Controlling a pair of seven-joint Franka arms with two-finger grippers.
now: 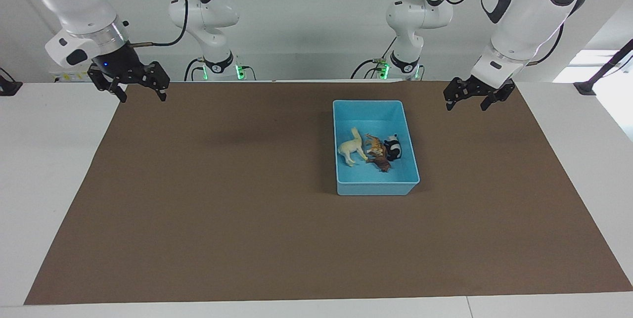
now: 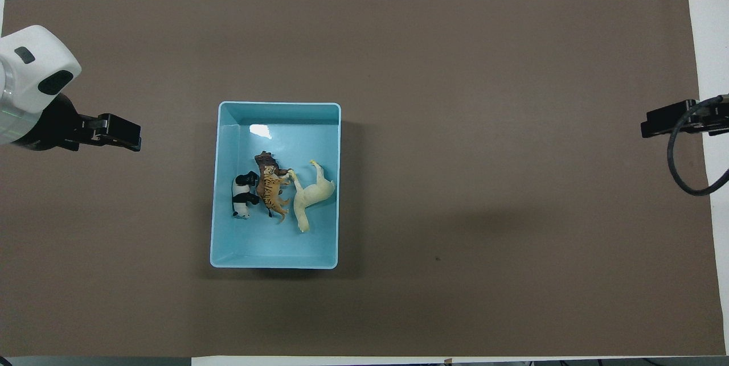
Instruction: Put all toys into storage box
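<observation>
Left gripper (image 1: pixel 472 99): fingers spread, empty, up in the air over the mat's edge at the left arm's end, well apart from the box (image 1: pixel 346 110). Right gripper (image 1: pixel 129 85): fingers spread, empty, raised over the mat's edge at the right arm's end. Both arms wait, wrists bent down, elbows high.

Box sits on the brown mat (image 1: pixel 222 199), toward the left arm's end, near the robots. All four toys lie inside it in a close clump: horse (image 1: pixel 352 148) on the side toward the right arm, tiger (image 1: pixel 376 145) and lion (image 1: pixel 381 162) touching in the middle, panda (image 1: pixel 393 148) on the side toward the left arm.

Judgement: task looks finished. Little risk remains; a left arm swinging low past the box could clip its rim and shift it.
</observation>
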